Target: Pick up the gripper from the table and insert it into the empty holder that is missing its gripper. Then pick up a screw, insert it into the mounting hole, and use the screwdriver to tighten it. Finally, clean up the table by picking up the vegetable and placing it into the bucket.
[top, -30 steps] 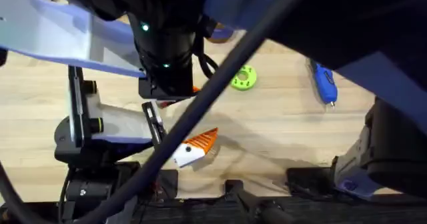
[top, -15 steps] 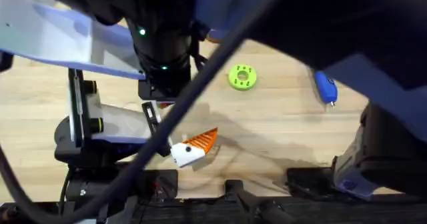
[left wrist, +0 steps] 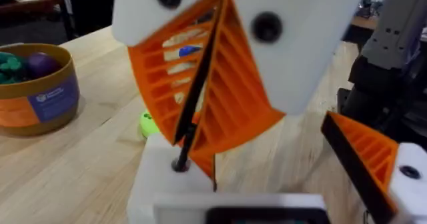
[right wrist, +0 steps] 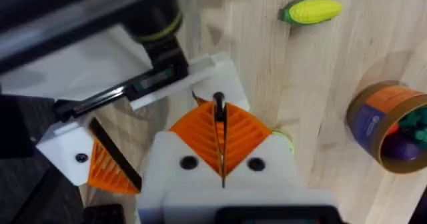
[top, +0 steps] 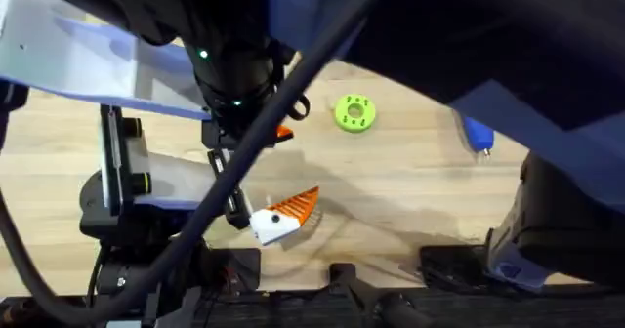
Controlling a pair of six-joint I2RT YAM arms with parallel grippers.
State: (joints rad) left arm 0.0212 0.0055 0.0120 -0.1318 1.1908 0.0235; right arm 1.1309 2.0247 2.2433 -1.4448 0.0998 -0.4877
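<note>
Right gripper (right wrist: 221,154) of mine is clamped on a thin black rod (right wrist: 219,111), its tip at the hole of the white holder (right wrist: 215,71). The bucket (right wrist: 383,127) wears a blue label whose writing I cannot read. The vegetable (right wrist: 311,11) lies on the table to the left of it. Beside the holder sits the matching block's orange wedge (right wrist: 107,171). My arm now hides more of the screwdriver (top: 478,135) than a second ago.
</note>
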